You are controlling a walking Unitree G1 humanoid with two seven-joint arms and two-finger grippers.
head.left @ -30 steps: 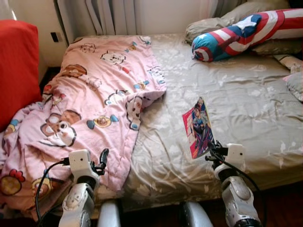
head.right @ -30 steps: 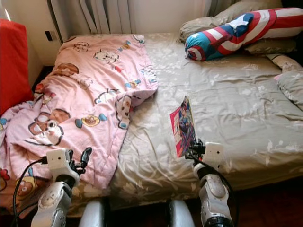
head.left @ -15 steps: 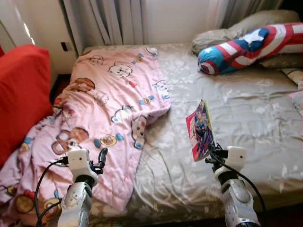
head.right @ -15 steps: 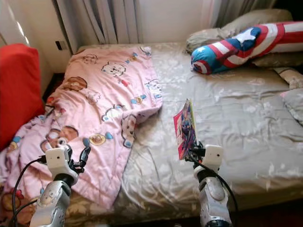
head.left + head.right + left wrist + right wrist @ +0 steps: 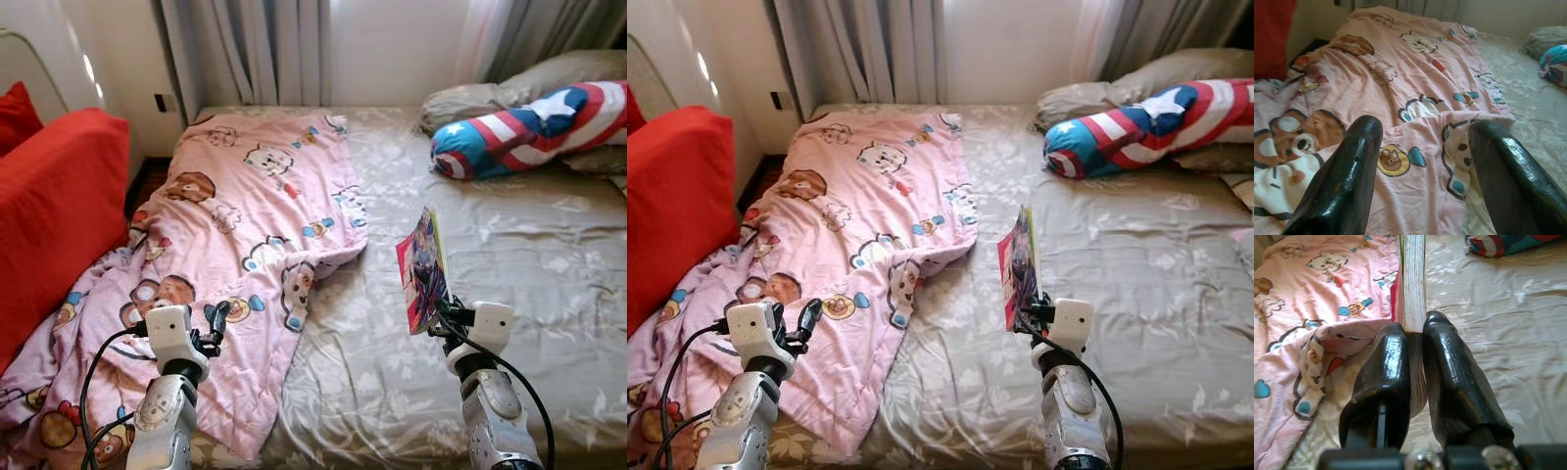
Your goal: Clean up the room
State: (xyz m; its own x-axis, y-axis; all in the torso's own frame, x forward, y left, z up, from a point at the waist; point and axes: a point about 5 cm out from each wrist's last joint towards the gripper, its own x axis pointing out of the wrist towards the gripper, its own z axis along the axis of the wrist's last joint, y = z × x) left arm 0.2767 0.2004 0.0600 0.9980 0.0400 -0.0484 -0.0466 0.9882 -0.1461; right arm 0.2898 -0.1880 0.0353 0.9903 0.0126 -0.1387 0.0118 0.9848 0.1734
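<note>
Bedroom, bed (image 5: 549, 245) ahead with grey-green sheet, curtains (image 5: 250, 49) behind. Right gripper (image 5: 1413, 340) clamped on a book (image 5: 423, 271), pages pinched edge-on between both fingers (image 5: 1386, 367), book upright and lifted clear of the sheet. So: one item picked up, not put away yet; no shelf or bin in view to take it. Left gripper (image 5: 1420, 147) spread wide, holding nothing, hovering just above the near part of the pink blanket (image 5: 235, 235). Blanket rumpled, spread ahead of and under the left gripper, its right edge folded over about midway, near end trailing off the bed edge toward the red cushion (image 5: 54, 206) to the left gripper's outer side. Needs straightening or folding; looks untouched. Striped bolster (image 5: 534, 122) and grey pillows (image 5: 480, 96) well beyond the right gripper at the bed head, bolster lying across the pillows, probably fine or a minor tidy. Sheet wrinkled across the span between the grippers and beyond. Estimate: early stage. Done: book in hand. Left: stow book, sort blanket, smooth sheet, maybe square up pillows. Rest of the room out of frame, so remaining workload only partly known.
</note>
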